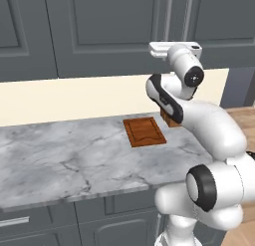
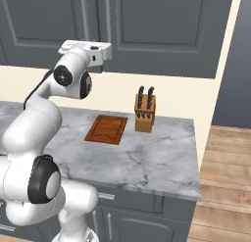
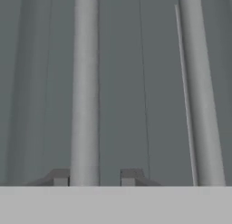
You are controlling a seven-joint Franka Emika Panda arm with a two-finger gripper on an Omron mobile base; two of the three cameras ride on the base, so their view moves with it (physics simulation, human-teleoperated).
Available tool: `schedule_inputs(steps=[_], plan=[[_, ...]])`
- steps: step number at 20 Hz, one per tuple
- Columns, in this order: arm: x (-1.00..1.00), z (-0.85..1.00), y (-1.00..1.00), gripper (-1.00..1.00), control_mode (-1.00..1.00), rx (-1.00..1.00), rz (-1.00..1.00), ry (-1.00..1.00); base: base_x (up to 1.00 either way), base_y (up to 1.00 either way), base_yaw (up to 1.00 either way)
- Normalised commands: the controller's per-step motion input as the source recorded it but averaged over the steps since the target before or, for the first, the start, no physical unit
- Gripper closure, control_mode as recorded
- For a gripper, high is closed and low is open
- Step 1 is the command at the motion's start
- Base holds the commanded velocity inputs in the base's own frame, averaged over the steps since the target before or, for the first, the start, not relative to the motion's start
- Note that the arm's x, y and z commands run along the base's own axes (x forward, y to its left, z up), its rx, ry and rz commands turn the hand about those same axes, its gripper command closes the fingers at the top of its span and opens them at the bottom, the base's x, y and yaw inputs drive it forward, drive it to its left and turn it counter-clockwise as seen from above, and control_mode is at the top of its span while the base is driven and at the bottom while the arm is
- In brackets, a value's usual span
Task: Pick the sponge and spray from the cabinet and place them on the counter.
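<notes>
**Gripper at the cabinet handle**

The gripper [image 3: 94, 177] sits at the closed cabinet [image 1: 114, 31], its fingertips [image 3: 60, 177] flanking the left door handle [image 3: 86, 82]; whether they clamp it I cannot tell. On the counter [image 2: 147, 162], the cutting board [image 2: 106, 129] lies at 9 o'clock of the knife block [image 2: 145, 114].

Brown wooden cutting board [image 2: 106, 129] lying flat, knife block [image 2: 145, 113] with dark handles just right of it, wood floor [image 2: 225, 187]

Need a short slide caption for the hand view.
Gripper fingertips straddle one silver handle of the closed cabinet.
</notes>
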Motion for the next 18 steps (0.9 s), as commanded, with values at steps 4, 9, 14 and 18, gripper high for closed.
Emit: schedule_inputs(steps=[4, 9, 14, 18], plan=[[-0.39, 0.31, -0.04, 1.00, -1.00, 0.00, -0.09, 0.05, 0.00, 0.00, 0.00], [-0.29, 0.21, -0.04, 1.00, -1.00, 0.00, -0.07, 0.06, 0.00, 0.00, 0.00], [-0.24, 0.24, -0.09, 1.00, -1.00, 0.01, -0.03, 0.07, 0.00, 0.00, 0.00], [-0.03, 0.01, 0.00, 1.00, -1.00, 0.00, 0.00, 0.00, 0.00, 0.00, 0.00]])
